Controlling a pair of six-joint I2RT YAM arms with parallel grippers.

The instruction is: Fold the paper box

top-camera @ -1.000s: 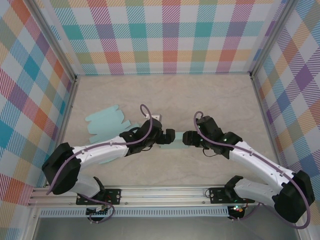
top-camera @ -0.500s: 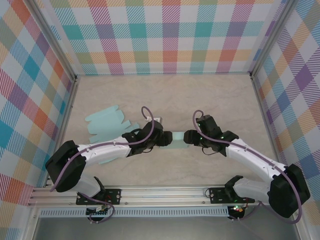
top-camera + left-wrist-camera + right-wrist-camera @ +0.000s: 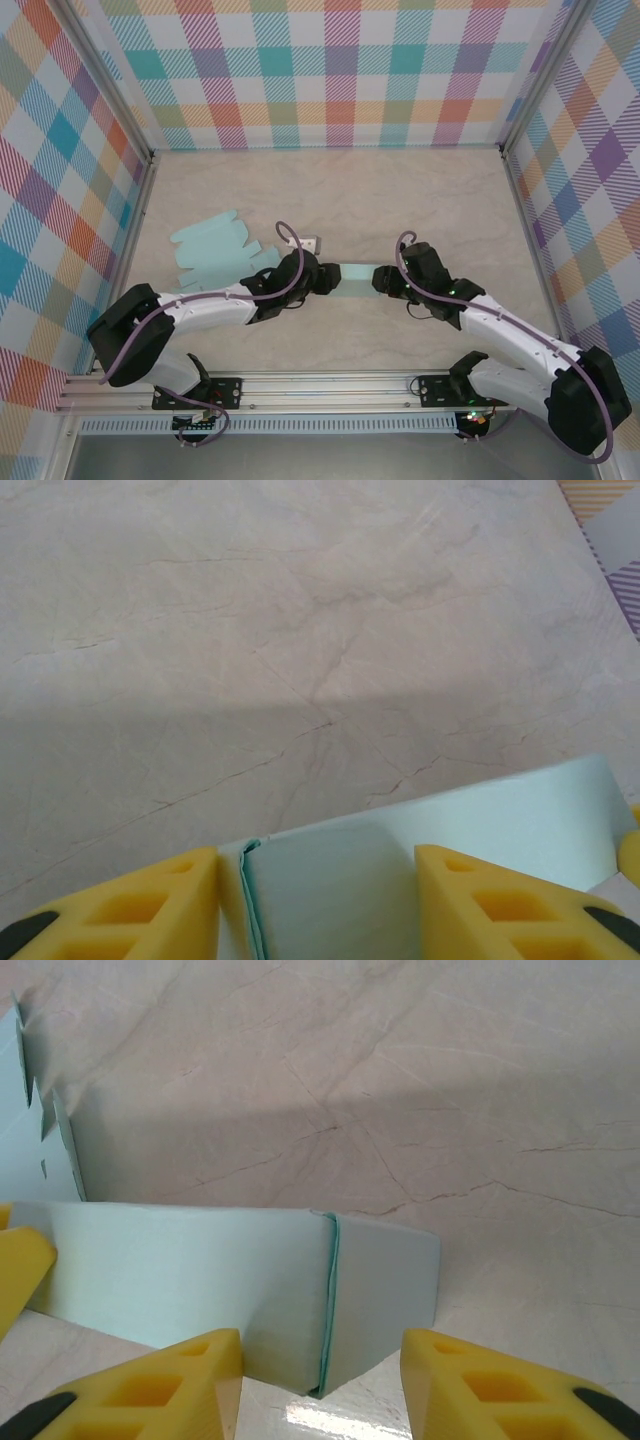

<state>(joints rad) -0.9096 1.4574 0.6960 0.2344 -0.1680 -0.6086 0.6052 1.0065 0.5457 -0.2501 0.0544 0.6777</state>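
At mid-frame in the top view the paper box (image 3: 352, 278) lies on the worktop (image 3: 420, 200), the left pincer (image 3: 325, 279) straddling its left end and the right pincer (image 3: 381, 281) its right, likely bracing both ends for folding, though whether either actually clamps cannot be told.

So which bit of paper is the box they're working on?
On the beige table, find the left gripper and right gripper. The box is the raised mint bar between them; the sheet to its left lies flat with notched edges.
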